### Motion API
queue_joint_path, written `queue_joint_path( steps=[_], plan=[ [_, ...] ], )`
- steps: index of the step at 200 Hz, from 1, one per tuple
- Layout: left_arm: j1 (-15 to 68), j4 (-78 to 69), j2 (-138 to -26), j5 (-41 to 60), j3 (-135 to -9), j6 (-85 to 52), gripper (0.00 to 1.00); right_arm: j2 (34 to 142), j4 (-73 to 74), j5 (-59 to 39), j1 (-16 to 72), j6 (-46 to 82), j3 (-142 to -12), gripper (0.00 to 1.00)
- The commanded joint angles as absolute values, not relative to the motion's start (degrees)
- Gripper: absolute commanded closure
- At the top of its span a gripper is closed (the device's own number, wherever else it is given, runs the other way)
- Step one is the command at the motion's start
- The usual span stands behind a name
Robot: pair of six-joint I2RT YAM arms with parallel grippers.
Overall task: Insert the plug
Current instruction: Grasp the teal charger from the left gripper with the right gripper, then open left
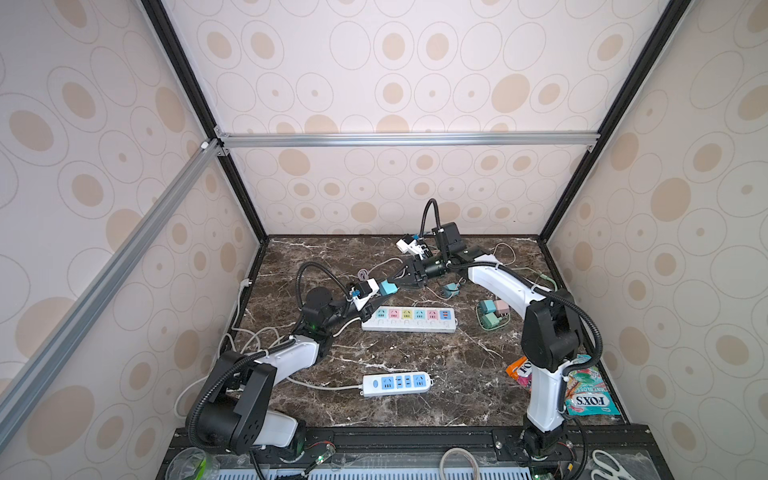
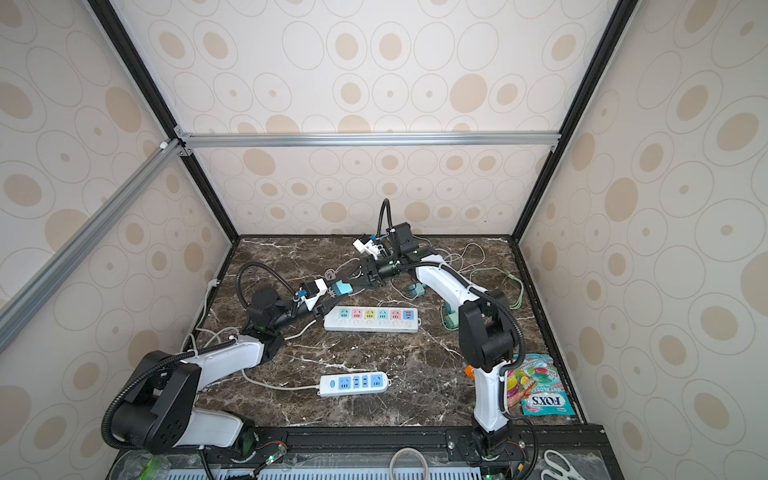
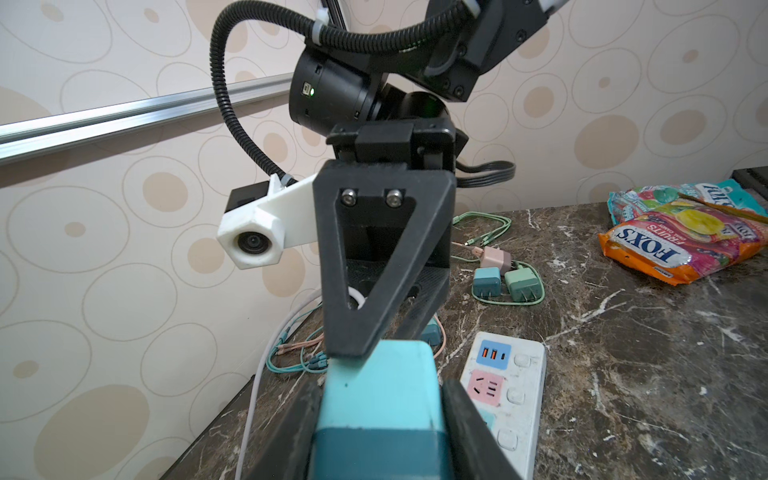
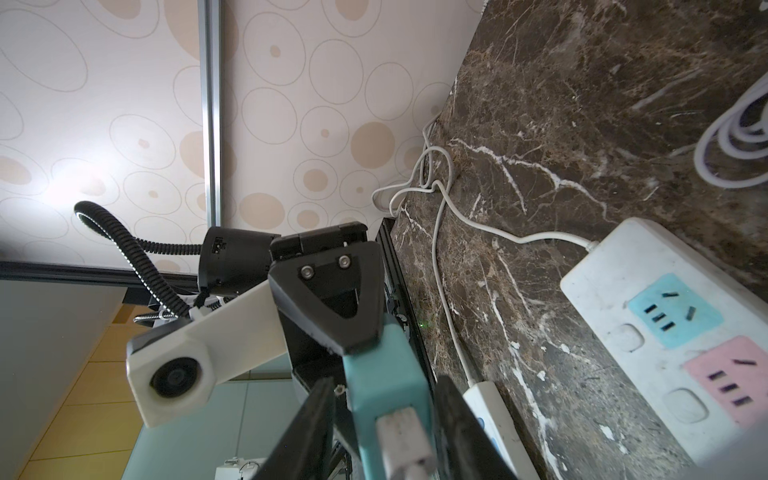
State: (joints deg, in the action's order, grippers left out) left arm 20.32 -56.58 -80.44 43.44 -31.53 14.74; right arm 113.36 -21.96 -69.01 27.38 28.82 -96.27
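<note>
Nearest us, a black rail [image 1: 415,436] runs along the near edge and carries both arm bases. White-handled scissors [image 1: 611,467] lie at its right end.

The plug [image 1: 388,287] is a small block, pale turquoise with a darker teal band at one end. A white cable connector sits in its end in the right wrist view, and its prongs are hidden. It hangs above the counter [image 1: 457,374] between the two arms, left of centre and just beyond the far left end of the long power strip [image 1: 409,319].

The left fingers [image 3: 459,419] pinch the plug snugly on both sides. The right fingers [image 4: 457,424] stand on either side of its other end, but we cannot tell whether they press on it.

The long strip is white with sockets in teal, pink, yellow and blue. A shorter strip with blue sockets [image 1: 397,383] lies nearer us. Three spare chargers [image 1: 492,313] sit to the right among loose green cables, and candy bags [image 1: 590,395] lie at the near right.

The counter is dark brown marble with white veins. The walls around it are cream paper printed with beige ovals, framed by black and aluminium bars [image 1: 407,139].
</note>
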Motion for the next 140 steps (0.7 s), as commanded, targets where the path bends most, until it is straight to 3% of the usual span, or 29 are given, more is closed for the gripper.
queue_joint_path(
  steps=[1,75,95,119,132,136,140],
  plan=[
    [20.56,-58.96,-79.76,44.64,-32.52,14.59,1.0,111.43,-20.49,-71.36,28.2,28.2,-96.06,0.61],
    [20.48,-61.6,-81.38,43.5,-32.65,13.63,1.0,111.14,-25.21,-71.83,28.33,23.06,-95.99,0.56],
    [20.48,-61.28,-81.86,43.71,-33.04,13.62,1.0,110.61,-25.22,-71.74,28.39,22.51,-95.95,0.67],
    [20.48,-60.62,-82.3,43.29,-33.31,13.54,1.0,110.15,-25.19,-69.44,28.39,22.2,-95.97,0.86],
    [20.48,-60.38,-82.57,40.84,-33.16,12.87,1.0,110.17,-26.01,-66.52,28.39,20.87,-96.43,0.9],
    [20.48,-60.12,-82.61,39.69,-33.15,12.61,0.9,110.25,-26.75,-64.81,28.39,20.03,-96.7,0.9],
    [20.48,-60.05,-82.66,38.39,-33.04,12.1,0.73,110.36,-27.66,-62.77,28.4,18.98,-97.2,0.9]
  ],
)
